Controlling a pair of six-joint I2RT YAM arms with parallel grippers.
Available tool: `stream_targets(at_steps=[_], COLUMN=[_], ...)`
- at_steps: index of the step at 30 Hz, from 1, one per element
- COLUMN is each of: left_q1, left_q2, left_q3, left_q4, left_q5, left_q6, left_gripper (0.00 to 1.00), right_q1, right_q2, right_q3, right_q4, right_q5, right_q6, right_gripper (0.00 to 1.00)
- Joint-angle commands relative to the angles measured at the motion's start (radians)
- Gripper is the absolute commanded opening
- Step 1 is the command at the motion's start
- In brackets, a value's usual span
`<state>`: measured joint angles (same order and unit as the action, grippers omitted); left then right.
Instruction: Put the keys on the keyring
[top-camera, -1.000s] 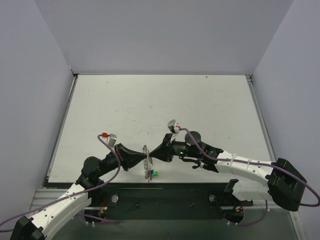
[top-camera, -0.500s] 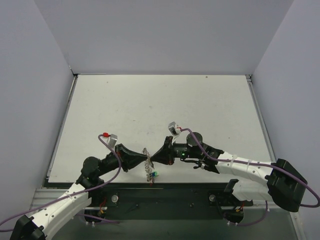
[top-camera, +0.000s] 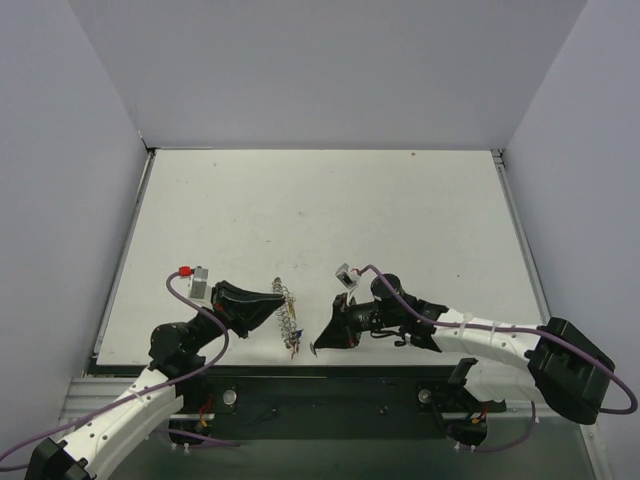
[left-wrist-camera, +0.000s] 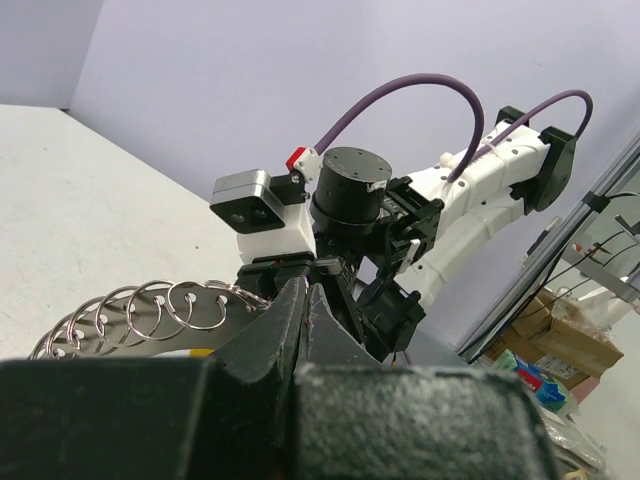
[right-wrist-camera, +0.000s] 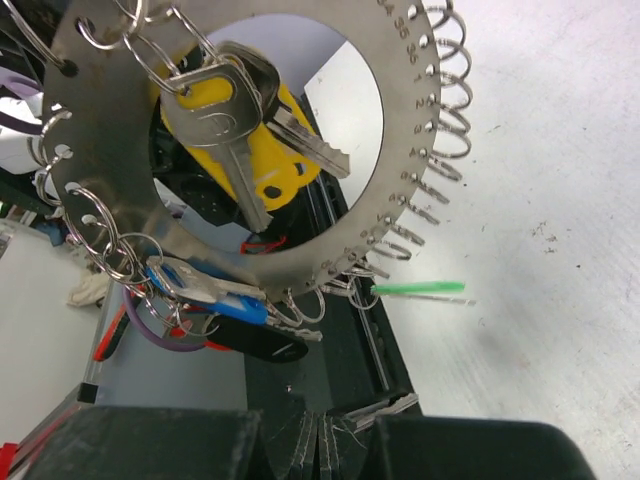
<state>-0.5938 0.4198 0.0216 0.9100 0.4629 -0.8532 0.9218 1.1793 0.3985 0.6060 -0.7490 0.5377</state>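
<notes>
Keyring is held off the table near its front edge, between the two arms, and is seen almost edge-on from above. It is pinched near the end farther from the arm bases by the left end effector, whose fingers are pressed flat together on the thin metal. In the left wrist view a row of small wire loops is seen fanning out to the left of the closed fingertips. The right end effector is closed tight on a small, thin metal piece that sticks out at its fingertips. It is set just beside the nearer end of the ring, apart from it, with its tips pointed toward the ring.

From the right wrist view the ring is shown as a flat silvery plate with a round open centre, numbered holes along its border and wire loops threaded through them. Several keys are hung from these loops. A silver key and a yellow-headed key are draped across the opening from the upper left. A blue-headed key and a black-headed one are hung at the lower left rim. A thin green streak is seen against the table surface just beside the lower right rim; what it is cannot be told.
</notes>
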Motion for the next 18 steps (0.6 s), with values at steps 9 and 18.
stream_targets(at_steps=[9,18], left_q1=[0.008,0.008], left_q2=[-0.013,-0.004], left_q3=[0.07,0.083], left_q4=[-0.045,-0.074], left_q5=[-0.012,0.011], left_q6=[0.066,0.08], left_gripper=[0.0,0.0], right_q1=[-0.106,-0.106], right_q2=[-0.132,-0.135], right_q3=[0.06,0.226], right_q4=[-0.084,-0.158], right_q5=[0.028,0.071], right_q6=[-0.076,-0.169], right_gripper=[0.0,0.0])
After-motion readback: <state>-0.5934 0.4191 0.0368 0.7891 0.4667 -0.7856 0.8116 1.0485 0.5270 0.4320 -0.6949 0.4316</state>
